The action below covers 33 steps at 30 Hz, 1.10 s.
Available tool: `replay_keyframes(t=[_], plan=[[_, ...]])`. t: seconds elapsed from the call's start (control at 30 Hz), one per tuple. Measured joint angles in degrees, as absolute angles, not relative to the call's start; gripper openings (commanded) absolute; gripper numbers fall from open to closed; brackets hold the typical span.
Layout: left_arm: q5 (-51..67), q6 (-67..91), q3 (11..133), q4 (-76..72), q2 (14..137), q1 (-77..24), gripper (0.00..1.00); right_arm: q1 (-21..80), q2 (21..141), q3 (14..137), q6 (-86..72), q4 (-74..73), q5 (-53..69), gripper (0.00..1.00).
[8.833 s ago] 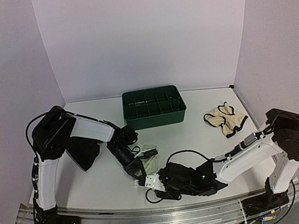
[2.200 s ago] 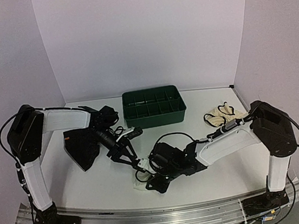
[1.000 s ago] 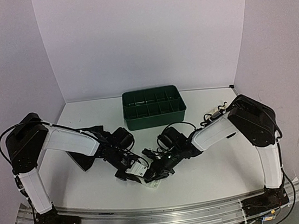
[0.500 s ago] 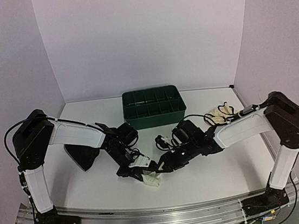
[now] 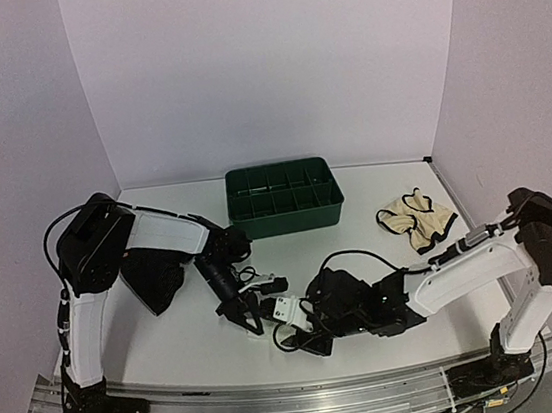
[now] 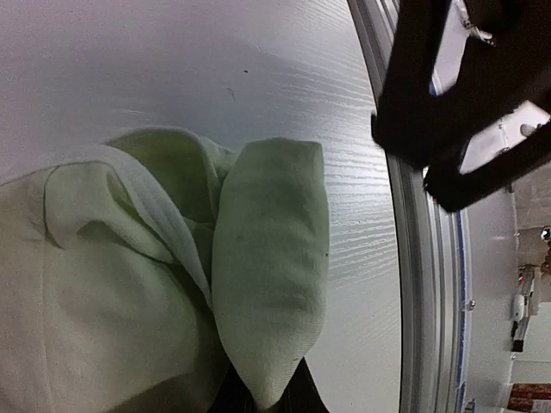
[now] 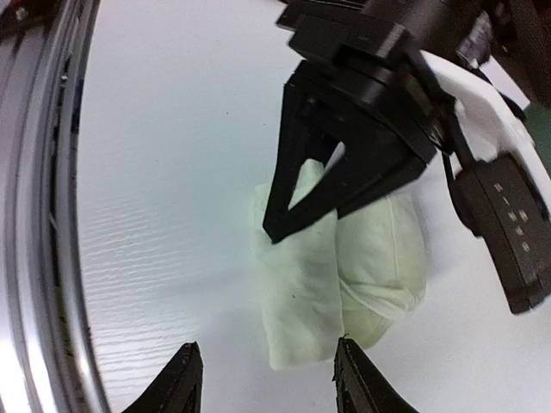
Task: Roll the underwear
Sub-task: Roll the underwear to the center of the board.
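The pale mint-white underwear (image 7: 340,262) lies folded into a short, thick bundle on the white table near the front edge, also visible from above (image 5: 286,310). My left gripper (image 7: 275,228) is shut on one fold of it; in the left wrist view the cloth (image 6: 267,275) narrows into the pinch of the left gripper (image 6: 263,397). My right gripper (image 7: 269,379) stands open just short of the bundle, touching nothing, and shows from above (image 5: 305,338). The cream underwear with dark edging (image 5: 416,217) lies at the right. The black underwear (image 5: 154,277) lies at the left.
A dark green compartmented tray (image 5: 286,221) stands at the back middle. The metal rail of the table's near edge (image 7: 43,172) runs close beside the bundle. Cables loop off both wrists near the bundle.
My right gripper narrowed slightly and rose a little near the mint-white underwear. My left gripper stayed closed on a fold of it and shifted slightly left.
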<state>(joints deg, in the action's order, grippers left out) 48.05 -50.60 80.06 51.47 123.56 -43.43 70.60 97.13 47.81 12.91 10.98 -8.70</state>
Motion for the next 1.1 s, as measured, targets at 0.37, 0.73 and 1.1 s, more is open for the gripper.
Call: replay_keyframes(t=[0.37,0.73,1.1], plan=[[52.48,-47.91,85.67,57.96,129.13,-41.82,0.0,71.44,110.4,57.29,26.95,11.92,-17.93,0.39],[53.98,-48.95,87.46,61.48,130.56,-41.41,0.51,71.55,112.55,60.14,23.31,7.28,-18.98,0.0],[51.35,-54.11,73.9,47.58,112.67,-35.38,0.64,64.64,109.76,56.83,-3.14,7.63,-0.42,0.0]])
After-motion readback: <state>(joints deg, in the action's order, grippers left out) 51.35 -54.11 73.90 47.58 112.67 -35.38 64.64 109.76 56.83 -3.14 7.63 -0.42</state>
